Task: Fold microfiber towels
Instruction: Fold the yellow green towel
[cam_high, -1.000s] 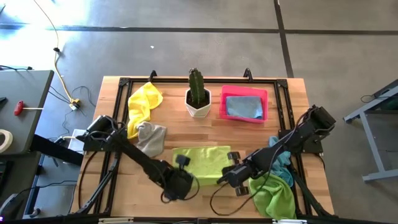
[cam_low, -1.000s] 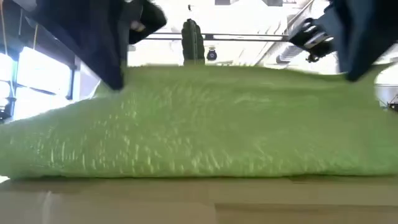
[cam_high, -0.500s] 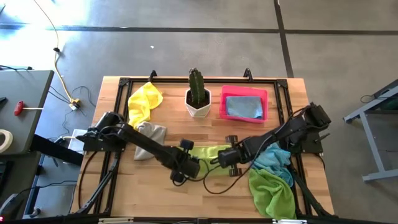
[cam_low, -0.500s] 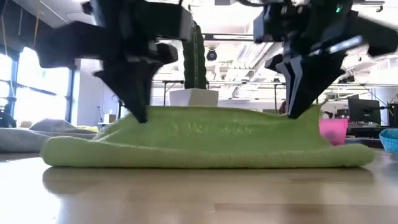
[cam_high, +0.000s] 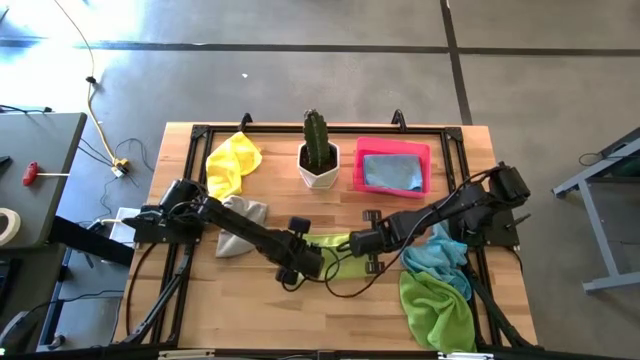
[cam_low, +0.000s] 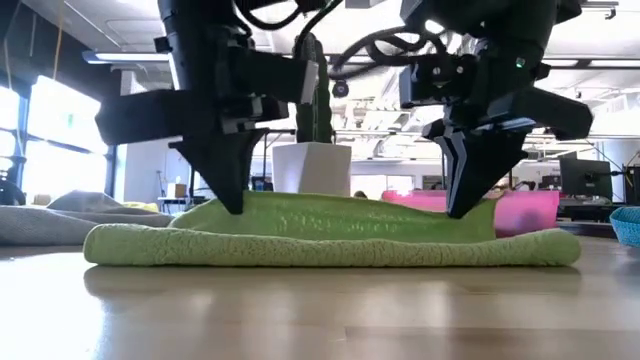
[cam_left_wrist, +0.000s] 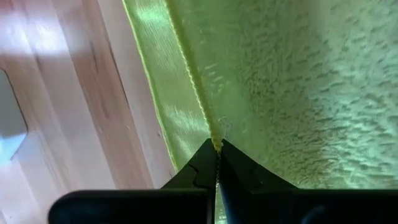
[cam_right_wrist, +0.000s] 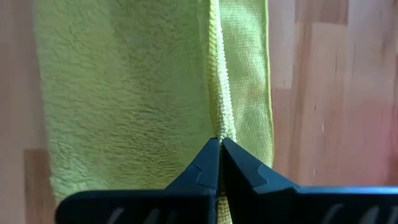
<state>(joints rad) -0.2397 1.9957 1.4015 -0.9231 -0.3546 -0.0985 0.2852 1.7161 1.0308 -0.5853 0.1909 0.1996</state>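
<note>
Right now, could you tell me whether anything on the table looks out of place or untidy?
Nothing is spilled or damaged. The only untidiness is unfolded towels: a yellow towel and grey towel crumpled on the left, and a blue towel and green towel heaped on the right. The lime towel being folded lies neatly.

Grey concrete floor (cam_high: 300, 80); bright windows (cam_low: 60, 140)

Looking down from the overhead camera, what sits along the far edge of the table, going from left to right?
Yellow towel → potted cactus → pink tray holding a folded light blue towel.
</note>
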